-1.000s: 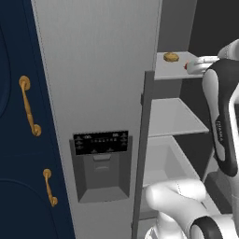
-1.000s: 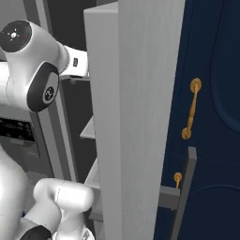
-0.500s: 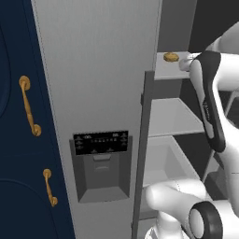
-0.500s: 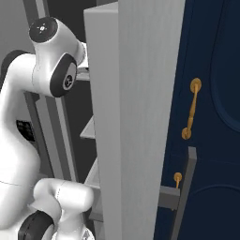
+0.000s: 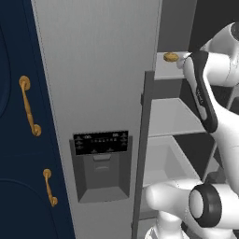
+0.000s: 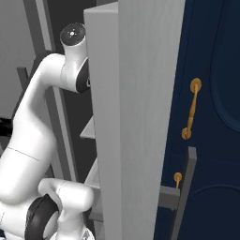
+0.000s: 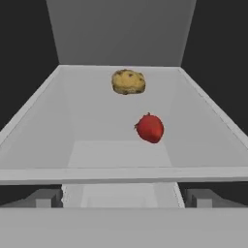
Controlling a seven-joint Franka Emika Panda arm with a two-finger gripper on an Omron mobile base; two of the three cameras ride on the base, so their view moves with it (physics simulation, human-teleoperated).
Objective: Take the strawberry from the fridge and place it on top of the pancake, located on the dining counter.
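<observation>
left base view: fridge [image 5: 100, 93], light grey, dark dispenser panel [image 5: 101, 164] on its closed door; other side open, pale shelves inside. golden-brown lump [image 5: 171, 57] on the upper shelf [image 5: 161, 70]. white arm [image 5: 203, 98] reaches in at that shelf. navy cabinet [image 5: 18, 140] with gold handles to the left.

right base view: open fridge door edge-on; arm bends into the compartment; navy cabinet to the right.

hand view: strawberry [image 7: 149, 128] on the upper shelf, nearer than the lump, apart from it. gripper [image 7: 123, 197] spread wide, holding nothing, short of the shelf edge.
</observation>
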